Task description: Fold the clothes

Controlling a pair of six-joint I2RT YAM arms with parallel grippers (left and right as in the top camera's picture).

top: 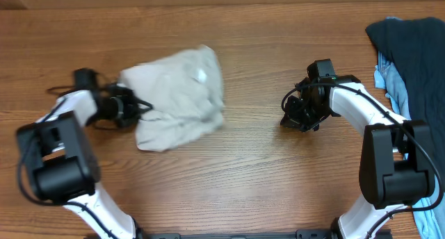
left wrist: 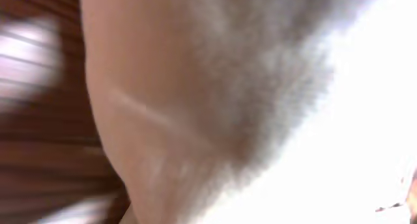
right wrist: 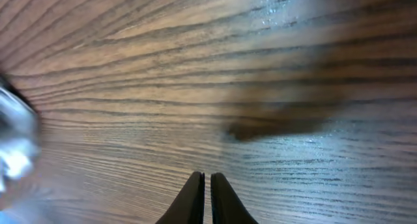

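The pale beige shorts [top: 182,93] lie bunched in a loose heap left of the table's middle, blurred by motion. My left gripper [top: 131,107] is at the heap's left edge and appears shut on the cloth. The left wrist view is filled by blurred beige fabric [left wrist: 215,100] pressed close to the camera, so its fingers are hidden. My right gripper [top: 292,118] is well to the right of the shorts. In the right wrist view its fingers [right wrist: 206,182] are shut and empty over bare wood.
A dark navy garment [top: 410,51] lies piled at the table's far right, with a light blue garment [top: 386,83] under its edge, just beyond the right arm. Wooden tabletop [top: 257,176] lies between the two arms.
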